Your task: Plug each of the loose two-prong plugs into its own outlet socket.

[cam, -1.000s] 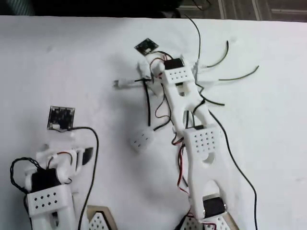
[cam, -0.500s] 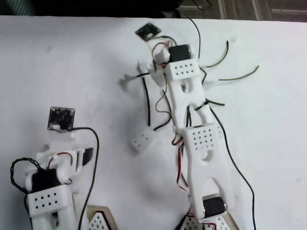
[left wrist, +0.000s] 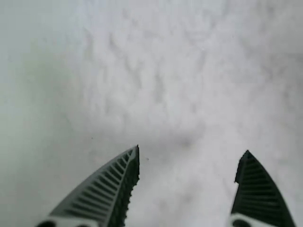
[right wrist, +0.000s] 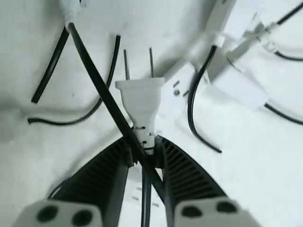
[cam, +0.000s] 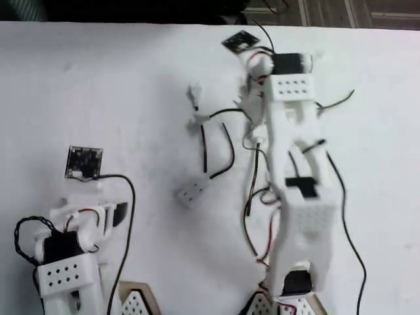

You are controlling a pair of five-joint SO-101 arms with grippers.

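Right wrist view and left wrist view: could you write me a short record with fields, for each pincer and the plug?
right pincer: shut on the rear end of the plug
plug: white, both prongs bare and pointing away from the pincer, in no socket
black cord: runs slantwise across the plug's neck
left pincer: open, holds nothing
table: white, bare under the left pincer

Plug [right wrist: 140, 101] between right fingers [right wrist: 104, 175]; cable [right wrist: 94, 73] across plug; table [right wrist: 265, 165] beneath.
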